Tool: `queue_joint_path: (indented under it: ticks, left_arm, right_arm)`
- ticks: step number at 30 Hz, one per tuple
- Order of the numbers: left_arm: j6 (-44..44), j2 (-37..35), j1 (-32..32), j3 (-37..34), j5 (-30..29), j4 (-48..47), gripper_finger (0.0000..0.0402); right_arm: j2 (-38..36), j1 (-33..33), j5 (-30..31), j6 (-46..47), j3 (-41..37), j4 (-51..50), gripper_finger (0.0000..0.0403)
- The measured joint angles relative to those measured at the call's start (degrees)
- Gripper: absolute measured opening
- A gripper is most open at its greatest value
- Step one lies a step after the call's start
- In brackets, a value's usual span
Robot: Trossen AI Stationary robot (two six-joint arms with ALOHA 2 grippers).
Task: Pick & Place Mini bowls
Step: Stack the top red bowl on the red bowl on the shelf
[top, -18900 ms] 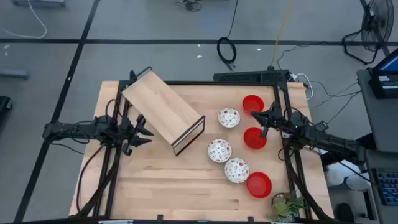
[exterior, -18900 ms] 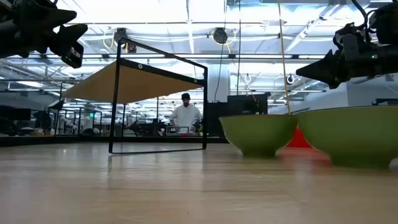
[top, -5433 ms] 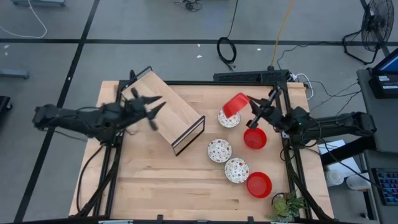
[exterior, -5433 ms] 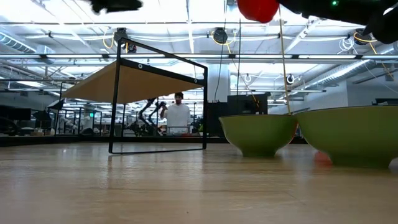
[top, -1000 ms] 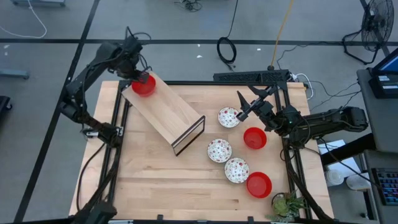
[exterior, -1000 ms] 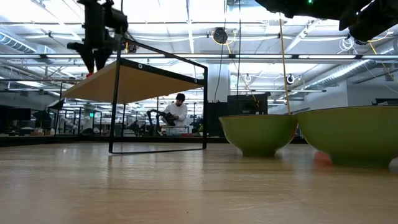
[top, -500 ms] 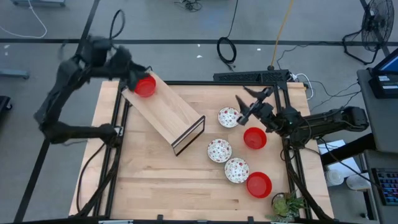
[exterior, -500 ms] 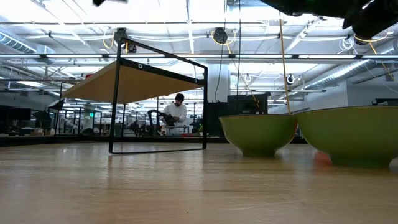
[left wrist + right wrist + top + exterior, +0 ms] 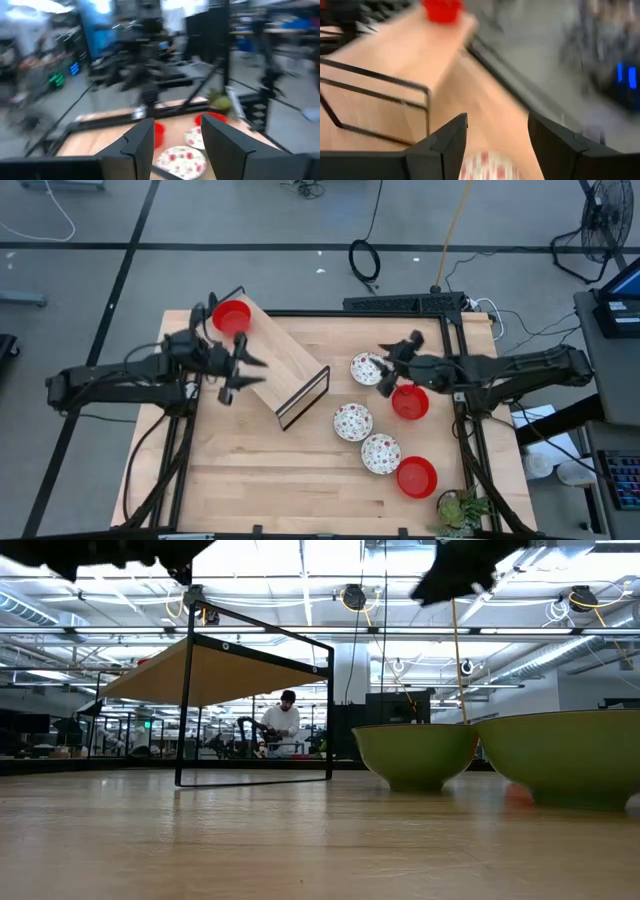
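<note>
A red mini bowl (image 9: 232, 316) stands on the far left end of the slanting wooden shelf (image 9: 275, 360), and shows too in the right wrist view (image 9: 441, 11). My left gripper (image 9: 255, 372) hovers open over the shelf's left side, apart from that bowl. On the table lie three white patterned bowls (image 9: 367, 368) (image 9: 352, 422) (image 9: 380, 453) and two red ones (image 9: 409, 402) (image 9: 416, 477). My right gripper (image 9: 384, 376) hangs open high above the far patterned bowl (image 9: 482, 167), touching nothing.
The shelf's black wire frame (image 9: 305, 395) stands between the two arms. A small plant (image 9: 462, 510) sits at the near right corner. Bare tabletop (image 9: 250, 470) lies to the near left. In the low view two bowls (image 9: 415, 755) (image 9: 565, 765) show green outer walls.
My left gripper has drawn away from the red bowl at the shelf's far end, going toward the near edge and right over the shelf; the bowl stays there. My right gripper has come up and left toward the far patterned bowl.
</note>
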Motion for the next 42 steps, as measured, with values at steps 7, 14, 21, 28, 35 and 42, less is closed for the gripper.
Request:
queue_joint_path:
  ticks: [7,14,21,28,35,42]
  left_arm:
    - [6.8,2.9,-4.2,-5.9,-0.5,4.3,0.0166]
    - [8.0,3.2,-11.8,-5.9,-0.4,8.0,0.0166]
    - [16.7,3.6,-19.5,-5.9,-5.8,8.9,0.0166]
    - [20.8,3.6,-22.1,-5.9,-14.4,10.7,0.0166]
    - [18.6,3.5,-22.1,-5.9,-14.4,12.4,0.0166]
    - [13.4,3.6,-22.1,-5.9,-14.4,12.0,0.0166]
  right_arm:
    - [0.0,-0.2,-14.1,38.9,3.0,-36.7,0.0196]
    - [-0.6,0.4,-22.3,58.6,-1.5,-48.6,0.0196]
    - [-0.6,0.5,-22.9,60.8,-10.2,-43.2,0.0196]
    - [-0.6,0.5,-22.3,62.5,-16.0,-40.7,0.0196]
    - [-0.6,0.5,-22.3,64.3,-16.4,-39.9,0.0196]
    - [-0.6,0.5,-22.4,68.4,-18.6,-37.8,0.0191]
